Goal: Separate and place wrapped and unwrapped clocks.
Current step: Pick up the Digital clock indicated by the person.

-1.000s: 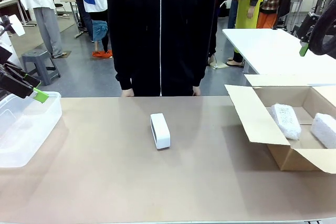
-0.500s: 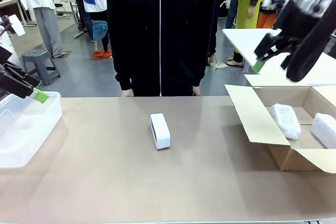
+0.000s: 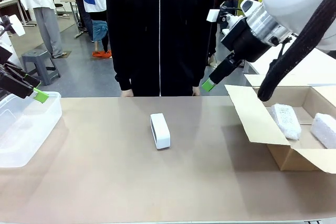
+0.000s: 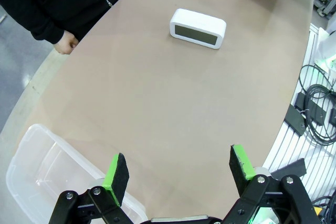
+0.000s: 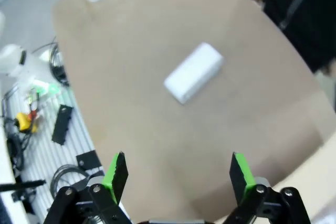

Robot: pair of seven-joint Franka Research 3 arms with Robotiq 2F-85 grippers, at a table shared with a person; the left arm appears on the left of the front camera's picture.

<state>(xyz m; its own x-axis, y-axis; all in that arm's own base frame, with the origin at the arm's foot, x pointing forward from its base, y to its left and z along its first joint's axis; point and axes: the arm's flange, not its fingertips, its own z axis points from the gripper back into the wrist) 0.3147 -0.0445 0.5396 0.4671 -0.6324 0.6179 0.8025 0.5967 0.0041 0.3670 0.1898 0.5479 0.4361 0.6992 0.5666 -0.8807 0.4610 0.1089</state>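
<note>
Centrally, smooth white rounded clock (image 3: 160,130)

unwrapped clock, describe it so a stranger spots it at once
Start on the brown table, between the clear tub and the open cardboard box. The clock lies alone near its middle. Unlike the two lumpy wrapped bundles in the box, it is smooth and bare.

Diffuse overhead light, bright and even. Front view: sharp; the surface (image 3: 105,171) carries only soft, faint shadows, the deepest under the flap of the cardboard box (image 3: 253,116) toward 4 o'clock. Left wrist view: crisp, with wide-angle bowing of the surface edges at 9 and 3 o'clock. Right wrist view: blurred throughout; the unwrapped clock (image 5: 193,72) shows smeared outlines.
</note>
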